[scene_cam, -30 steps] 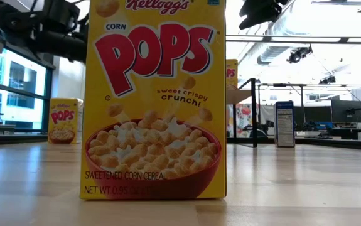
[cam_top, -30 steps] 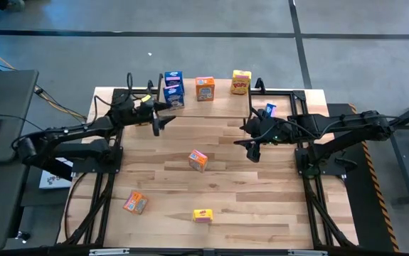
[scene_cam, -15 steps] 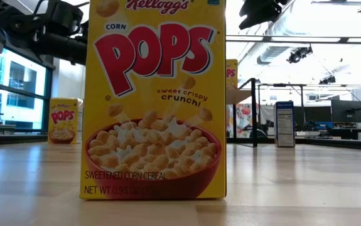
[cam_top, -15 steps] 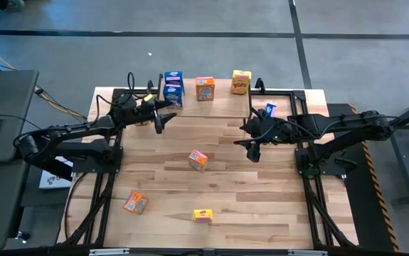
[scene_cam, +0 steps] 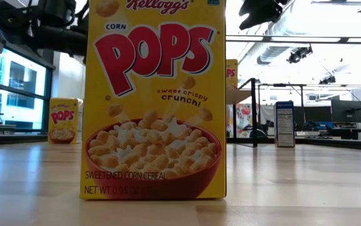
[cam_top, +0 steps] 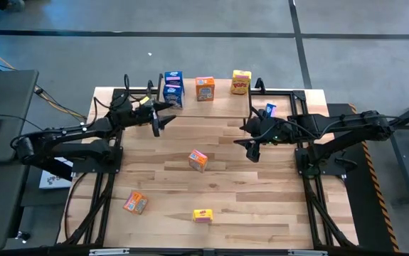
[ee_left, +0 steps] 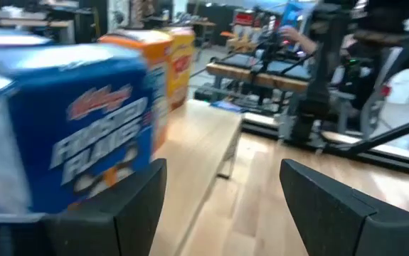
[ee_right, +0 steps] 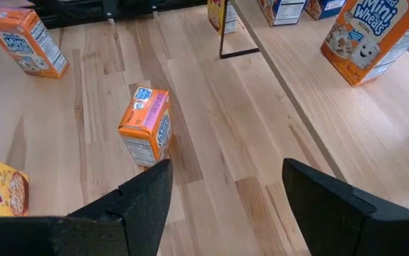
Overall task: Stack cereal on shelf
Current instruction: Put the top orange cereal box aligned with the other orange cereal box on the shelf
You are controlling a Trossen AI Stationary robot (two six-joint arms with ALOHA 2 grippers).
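My left end effector [cam_top: 157,122]: fingers spread, empty, at shelf [cam_top: 222,105] left end, just beside blue Frosted Flakes boxes [cam_top: 173,88]. My right end effector [cam_top: 252,148]: fingers apart, empty, above counter [cam_top: 261,206]. On shelf: orange Mini-Wheats box [cam_top: 205,88], yellow Corn Pops box [cam_top: 240,82]. On counter: orange boxes [cam_top: 198,160], [cam_top: 135,203]; yellow box [cam_top: 203,215].

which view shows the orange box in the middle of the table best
The right wrist view: the orange box stands upright and sharp just beyond the open right gripper, with bare table all round. The high view shows it small, from above. The low and left wrist views do not show it.
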